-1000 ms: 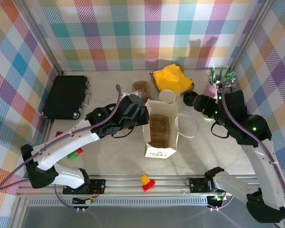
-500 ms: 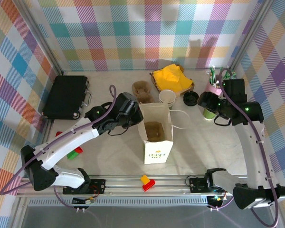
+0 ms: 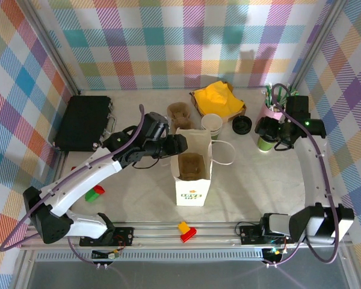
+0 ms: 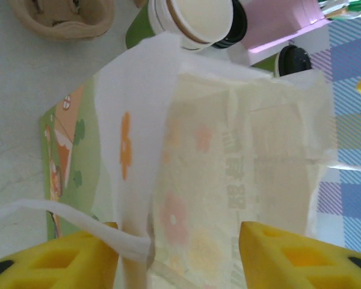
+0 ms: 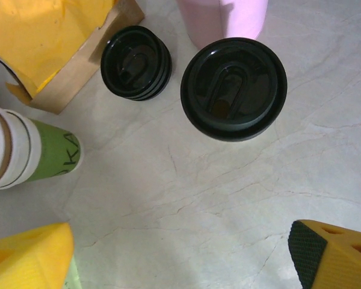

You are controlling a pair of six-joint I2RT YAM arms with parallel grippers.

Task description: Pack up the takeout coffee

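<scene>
From above, the coffee stands upright at the far right of the bench, just near of the pink straw cup, and your right hand hangs over it. The paper bag stands open in the middle, well apart from the cup, with your left hand at its far left rim. The step in hand, I judge, is the pick. Come straight down, take the green wall below the lid rather than the lid itself, and squeeze gently so the paper does not buckle

In the left wrist view your fingers stand apart, with the bag's wall and a handle loop between them: open, pinching nothing. You would do well to steady that rim before the cup arrives

In the right wrist view the black lid lies ahead of the hand, whose fingers are spread wide and hold nothing. The pink cup is just beside it on the far side. The spare lids and the stacked paper cups sit to the left, so mind them as you close

The bench is pale, marbled and looks smooth, so a nudged cup may slide. Checked cloth walls stand close on three sides. Lift clear before swinging left
</scene>
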